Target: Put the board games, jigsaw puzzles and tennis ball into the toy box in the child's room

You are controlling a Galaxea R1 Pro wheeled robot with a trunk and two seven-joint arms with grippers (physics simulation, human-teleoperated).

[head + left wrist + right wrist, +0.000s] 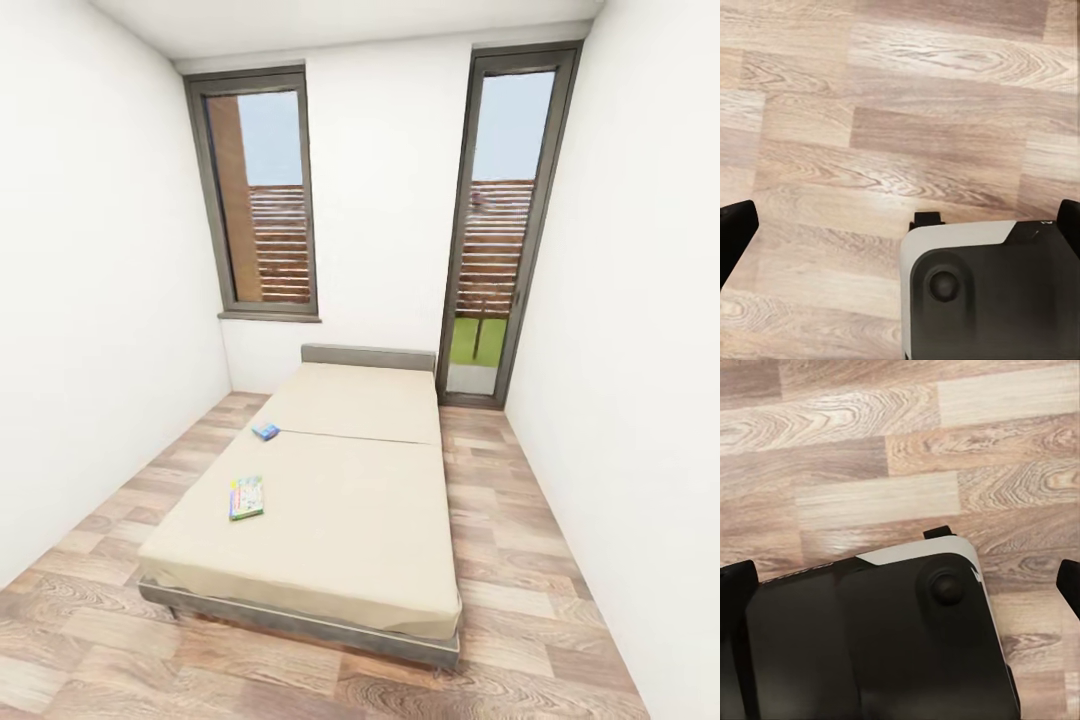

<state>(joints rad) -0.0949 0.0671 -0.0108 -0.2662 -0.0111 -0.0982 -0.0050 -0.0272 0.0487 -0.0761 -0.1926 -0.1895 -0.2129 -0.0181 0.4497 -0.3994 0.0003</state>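
Two board games lie on the low beige-covered bed with dark grey frame [350, 500]: a small blue box [266, 431] near the mattress seam, and a pale green multicoloured box [246, 497] nearer the foot, well apart. Both wrist views look down on wood-plank floor [907, 112]; each gripper's black fingers [736, 229] [1069, 585] stand wide apart, holding nothing.

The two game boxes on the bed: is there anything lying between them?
No. In the head view, only bare beige mattress and its seam lie between the small blue box and the pale green box on the bed.
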